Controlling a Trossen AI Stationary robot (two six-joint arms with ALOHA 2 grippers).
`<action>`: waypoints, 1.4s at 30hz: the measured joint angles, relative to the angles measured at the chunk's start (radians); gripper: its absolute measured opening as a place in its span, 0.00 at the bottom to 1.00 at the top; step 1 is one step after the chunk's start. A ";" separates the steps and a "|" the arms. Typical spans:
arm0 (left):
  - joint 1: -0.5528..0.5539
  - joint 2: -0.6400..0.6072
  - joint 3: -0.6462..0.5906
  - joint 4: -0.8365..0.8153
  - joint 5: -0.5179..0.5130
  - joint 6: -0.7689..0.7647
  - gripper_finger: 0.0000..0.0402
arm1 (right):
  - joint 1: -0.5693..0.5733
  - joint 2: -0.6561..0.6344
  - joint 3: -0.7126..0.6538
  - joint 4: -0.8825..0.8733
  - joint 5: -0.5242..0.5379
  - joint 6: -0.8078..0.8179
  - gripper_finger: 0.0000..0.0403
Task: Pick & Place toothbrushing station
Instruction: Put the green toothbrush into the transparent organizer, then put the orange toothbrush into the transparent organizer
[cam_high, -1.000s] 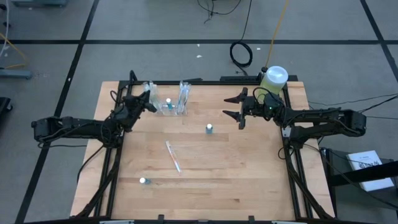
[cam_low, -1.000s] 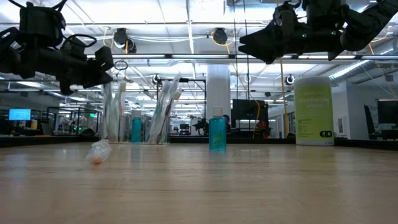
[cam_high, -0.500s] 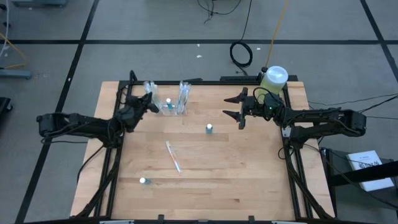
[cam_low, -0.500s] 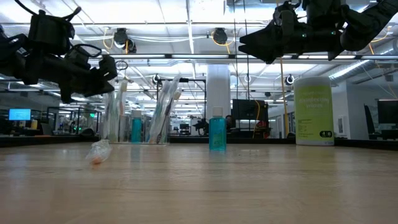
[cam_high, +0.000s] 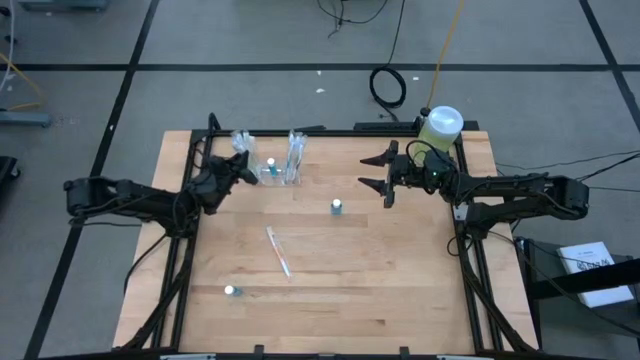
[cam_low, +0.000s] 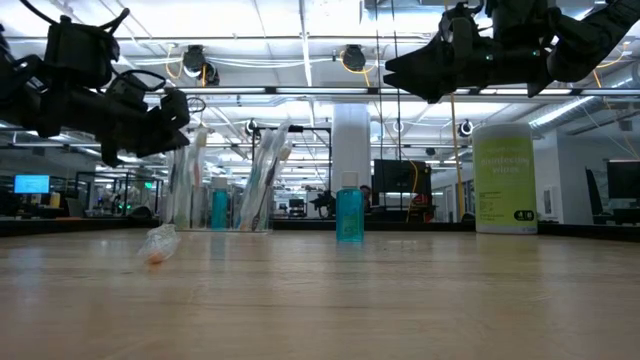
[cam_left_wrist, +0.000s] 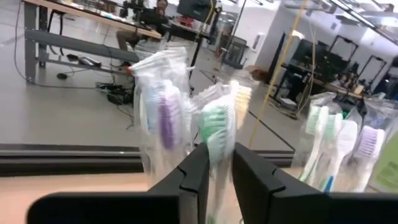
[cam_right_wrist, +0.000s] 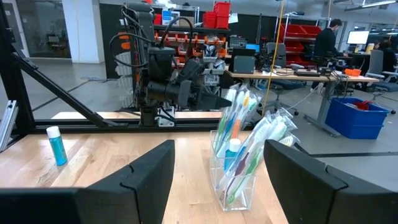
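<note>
Left to right across the tabletop (cam_high: 400, 300).

Left hand (cam_high: 238, 166): sits at the left end of the toothbrushing station (cam_high: 270, 165), at the far left part of the tabletop. Over the last second it has moved a little toward the holder and dropped slightly; in the low view it (cam_low: 165, 110) is now level with the upper part of the wrapped brushes. The fingers (cam_left_wrist: 198, 171), pressed together a second ago, have begun to part: the left wrist view shows a narrow gap between them, with a wrapped green-headed toothbrush (cam_left_wrist: 214, 124) standing right behind that gap. Whether the pads touch the wrapper I cannot tell. Reading: this looks like an empty hand opening by the brushes, not a release after a placement.

Station: clear plastic, several tall cup-like compartments side by side, upright. Packed with toothbrushes in crinkled clear sleeves, heads up, in purple, green, white and yellow. A small blue tube stands among them (cam_right_wrist: 232, 152).

Centre: one wrapped toothbrush (cam_high: 278, 250) lies flat and loose on the wood, well apart from the station. A small blue bottle (cam_high: 337, 206) stands upright further right; another small white-capped item (cam_high: 230, 291) lies near the front left. Likely still to be placed.

Right hand (cam_high: 378, 173): unchanged over the second, hovering above the tabletop near the far right, fingers spread wide, holding nothing. A large green bottle with white cap (cam_high: 440, 126) stands behind it at the corner.
</note>
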 joint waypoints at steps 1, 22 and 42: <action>-0.002 -0.005 -0.001 0.000 -0.001 -0.001 0.18 | 0.000 0.000 0.000 -0.001 0.000 0.000 0.60; -0.095 -0.182 -0.001 0.012 -0.011 0.200 0.56 | 0.000 0.000 0.000 -0.011 0.000 0.000 0.60; -0.483 -0.332 0.214 -0.222 -0.209 0.589 0.56 | 0.000 0.000 0.000 -0.010 0.000 0.000 0.60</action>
